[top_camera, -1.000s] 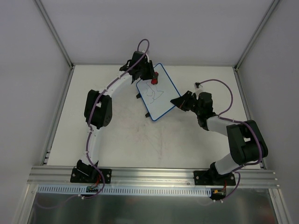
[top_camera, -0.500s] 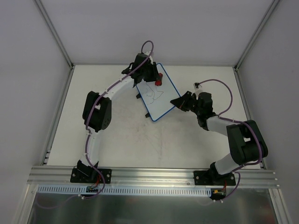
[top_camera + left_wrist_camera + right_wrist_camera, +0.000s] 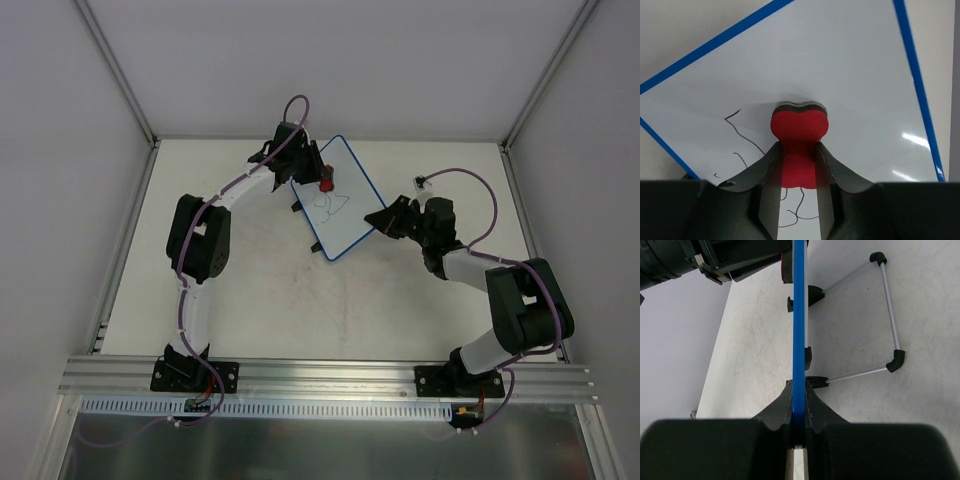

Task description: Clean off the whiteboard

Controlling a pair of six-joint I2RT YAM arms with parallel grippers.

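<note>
The whiteboard point(image 3: 340, 205), white with a thin blue rim, stands tilted at the back middle of the table, with dark scribbles near its centre. My left gripper point(image 3: 318, 182) is shut on the red bone-shaped eraser point(image 3: 799, 132), whose head presses on the board point(image 3: 850, 75) just above the scribbles point(image 3: 742, 135). My right gripper point(image 3: 381, 219) is shut on the board's right edge; the right wrist view shows the blue rim point(image 3: 799, 330) edge-on between the jaws.
A wire stand with black end caps point(image 3: 887, 320) props the board from behind. Black tabs point(image 3: 299, 206) stick out at the board's left edge. Metal frame posts and white walls enclose the table point(image 3: 280, 300).
My left gripper carried the eraser to the right near the board's top, then down and left to just above the scribbles. The right gripper and the board held still.
</note>
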